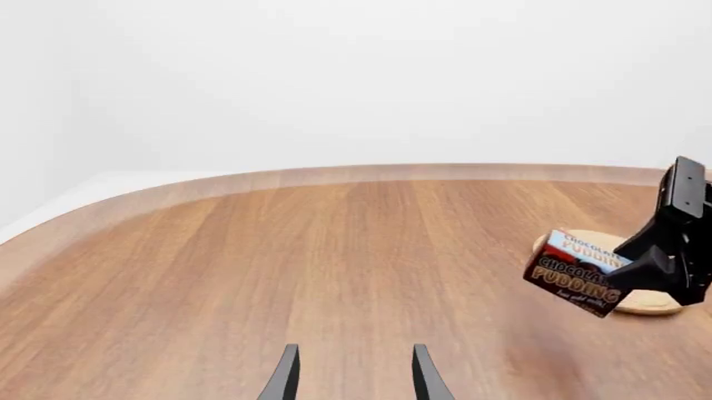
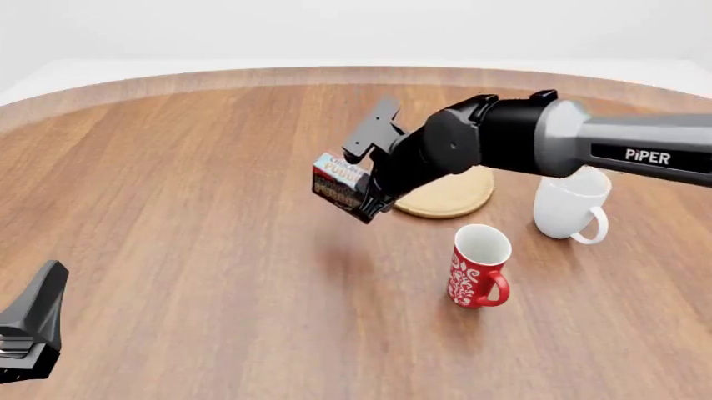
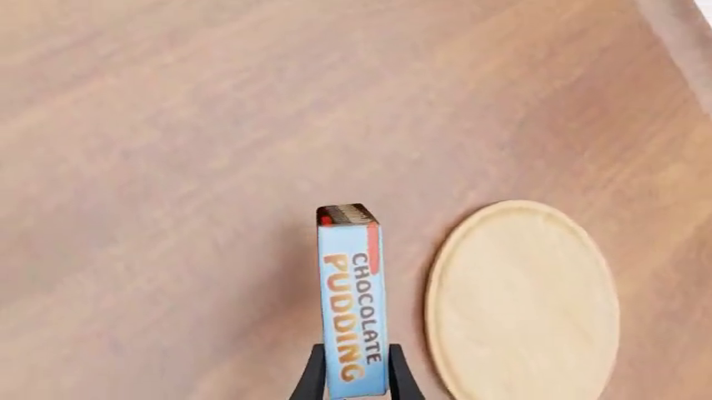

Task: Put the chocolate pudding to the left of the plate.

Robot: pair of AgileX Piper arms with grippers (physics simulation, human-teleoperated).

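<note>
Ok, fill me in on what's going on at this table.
The right gripper is shut on the chocolate pudding and holds it tilted in the air, above the table just left of the plate. It is not set down yet. The left gripper is open, holding nothing, off to the near left. A white mug stands right of the plate and a red mug in front of it.
</note>
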